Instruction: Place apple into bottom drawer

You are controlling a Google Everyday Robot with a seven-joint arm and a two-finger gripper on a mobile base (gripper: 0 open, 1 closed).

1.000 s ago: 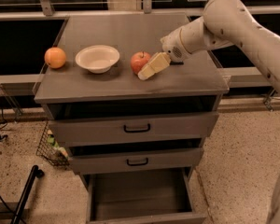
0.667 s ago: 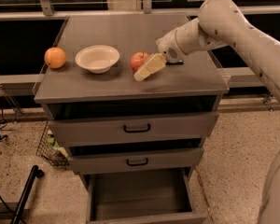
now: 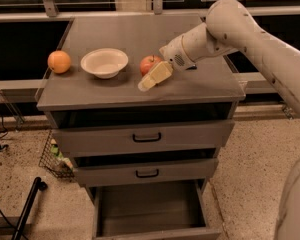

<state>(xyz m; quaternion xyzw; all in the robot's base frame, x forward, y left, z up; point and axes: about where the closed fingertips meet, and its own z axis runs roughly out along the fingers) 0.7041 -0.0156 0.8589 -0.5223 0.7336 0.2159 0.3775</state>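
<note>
The red apple (image 3: pixel 148 63) sits on top of the grey cabinet, right of the white bowl. My gripper (image 3: pixel 152 77) reaches in from the right and lies low against the apple's front right side; one pale finger (image 3: pixel 155 77) shows in front of the apple, and the other is hidden. The bottom drawer (image 3: pixel 151 209) is pulled open at the cabinet's foot, and its dark interior holds nothing visible.
A white bowl (image 3: pixel 104 62) and an orange fruit (image 3: pixel 59 61) stand on the cabinet top (image 3: pixel 140 91) to the left. The two upper drawers (image 3: pixel 146 137) are slightly open. A wire basket (image 3: pixel 54 156) and a black pole (image 3: pixel 27 208) are on the floor at left.
My gripper has slid leftward and closer to the apple, now lying against it. The apple has stayed in place.
</note>
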